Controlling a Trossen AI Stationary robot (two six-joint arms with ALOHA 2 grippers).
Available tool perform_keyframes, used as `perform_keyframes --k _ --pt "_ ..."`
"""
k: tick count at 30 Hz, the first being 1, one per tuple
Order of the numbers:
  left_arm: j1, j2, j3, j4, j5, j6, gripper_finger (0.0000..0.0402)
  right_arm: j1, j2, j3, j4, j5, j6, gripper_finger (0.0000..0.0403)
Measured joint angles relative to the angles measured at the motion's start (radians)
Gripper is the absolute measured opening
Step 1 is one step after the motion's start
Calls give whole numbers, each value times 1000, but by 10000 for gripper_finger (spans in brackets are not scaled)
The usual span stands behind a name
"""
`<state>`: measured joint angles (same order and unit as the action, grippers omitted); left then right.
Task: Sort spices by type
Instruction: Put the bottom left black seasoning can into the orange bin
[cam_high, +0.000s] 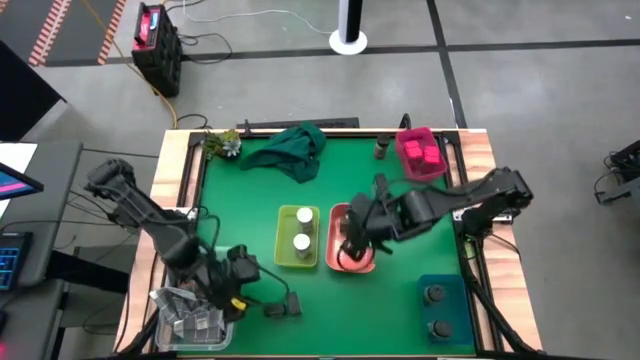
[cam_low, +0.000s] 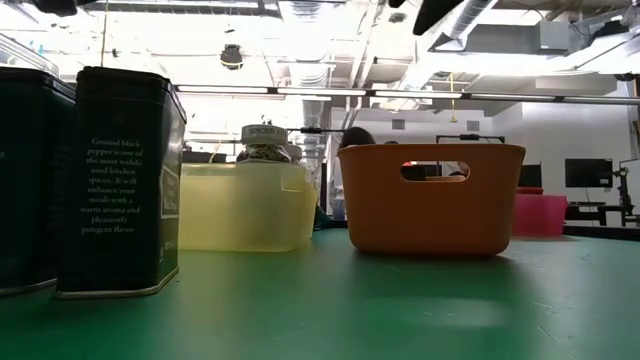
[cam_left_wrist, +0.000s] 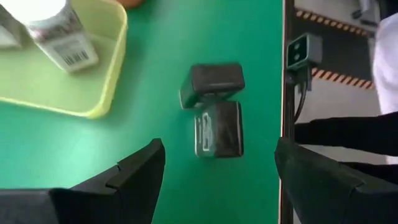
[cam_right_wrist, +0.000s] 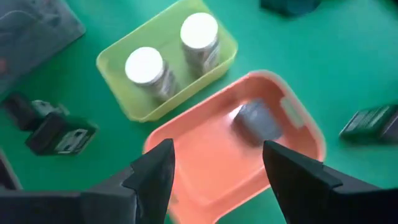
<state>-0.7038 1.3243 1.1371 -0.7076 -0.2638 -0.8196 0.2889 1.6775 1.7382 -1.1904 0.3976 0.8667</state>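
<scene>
Right claw (cam_high: 352, 243) gapes empty over the orange bin (cam_right_wrist: 186, 149), one grey pack (cam_right_wrist: 256, 121) lying inside the bin.

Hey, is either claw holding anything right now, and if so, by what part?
Nothing is held. The right claw hangs open over the orange bin, with a grey pack lying loose inside. The left claw is open above two dark packs.

green-topped bench (cam_high: 250, 200), yellow bin (cam_high: 297, 238) at its middle, orange bin (cam_high: 338, 215) just off its right side, two dark grey packs (cam_high: 281, 308) near its front-left corner, dark green cloth (cam_high: 292, 150) behind it, pink bin (cam_high: 422, 153) far back-right, teal tray (cam_high: 445, 310) front-right
</scene>
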Motion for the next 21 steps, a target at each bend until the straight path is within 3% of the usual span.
perform_keyframes --k 7,14,21 --pt "-61 159 106 -20 -2 -39 288 96 63 0 -36 58 203 270" --pt "-69 309 158 -22 -2 -78 288 134 76 0 -89 103 280 270" --pt "-63 379 159 -36 23 -24 288 142 68 0 -92 138 297 270"
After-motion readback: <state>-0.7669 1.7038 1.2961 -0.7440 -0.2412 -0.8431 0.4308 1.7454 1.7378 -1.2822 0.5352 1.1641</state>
